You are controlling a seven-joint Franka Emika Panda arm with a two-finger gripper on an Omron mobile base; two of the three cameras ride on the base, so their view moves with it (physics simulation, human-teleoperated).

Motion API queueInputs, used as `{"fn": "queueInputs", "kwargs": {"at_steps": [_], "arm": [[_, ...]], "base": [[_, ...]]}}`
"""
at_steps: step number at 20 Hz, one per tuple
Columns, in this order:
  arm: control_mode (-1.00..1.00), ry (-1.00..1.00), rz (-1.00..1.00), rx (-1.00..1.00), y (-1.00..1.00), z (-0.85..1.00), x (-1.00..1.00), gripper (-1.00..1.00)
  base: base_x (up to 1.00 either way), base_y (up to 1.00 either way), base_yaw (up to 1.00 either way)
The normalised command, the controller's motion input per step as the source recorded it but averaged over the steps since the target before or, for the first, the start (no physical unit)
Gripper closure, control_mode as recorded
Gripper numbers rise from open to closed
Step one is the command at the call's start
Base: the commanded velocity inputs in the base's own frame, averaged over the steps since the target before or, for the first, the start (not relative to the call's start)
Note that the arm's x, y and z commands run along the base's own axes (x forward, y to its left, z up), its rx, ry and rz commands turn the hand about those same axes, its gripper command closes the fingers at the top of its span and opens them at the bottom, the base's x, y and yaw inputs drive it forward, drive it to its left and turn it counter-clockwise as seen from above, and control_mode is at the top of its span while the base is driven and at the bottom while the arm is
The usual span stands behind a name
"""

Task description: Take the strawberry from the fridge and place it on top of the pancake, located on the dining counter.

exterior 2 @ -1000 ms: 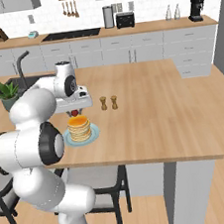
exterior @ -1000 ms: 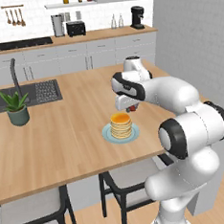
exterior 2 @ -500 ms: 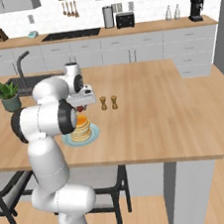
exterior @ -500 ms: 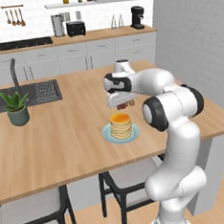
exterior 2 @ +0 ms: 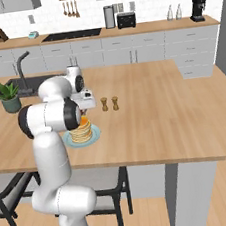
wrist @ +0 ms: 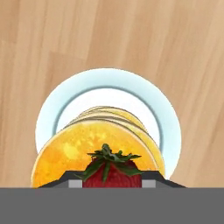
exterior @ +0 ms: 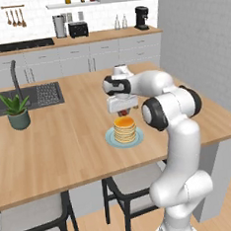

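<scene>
Gripper (exterior: 122, 112) closed on the strawberry (wrist: 111, 171), hovering just above the pancake (exterior: 124, 128) on the dining counter (exterior: 70, 136).

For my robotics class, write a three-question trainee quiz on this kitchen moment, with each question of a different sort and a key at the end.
1. True or false: the strawberry already rests on the pancake with the end effector clear of it.
2. Multiple choice: the pancake's plate sits on A) the wall counter, B) the dining counter, C) a stool.
3. Fill in: in the right base view, the two small shakers stand to the ______ of the pancake.

Key
1. False: the strawberry is in the end effector's grip, just above the stack.
2. B.
3. Right, a little farther back.
</scene>
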Motion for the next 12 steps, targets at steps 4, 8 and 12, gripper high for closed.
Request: {"fn": "queueInputs", "kwargs": {"at_steps": [4, 8, 12], "arm": [[-1.00, -0.04, 0.00, 0.00, 0.07, 0.00, -0.36, 1.00], [-1.00, -0.02, 0.00, 0.00, 0.08, -0.01, -0.20, 1.00], [-1.00, 0.00, 0.00, -0.01, 0.00, -0.09, 0.07, 1.00]], "base": [[0.00, 0.00, 0.00], [0.00, 0.00, 0.00], [0.00, 0.00, 0.00]]}}
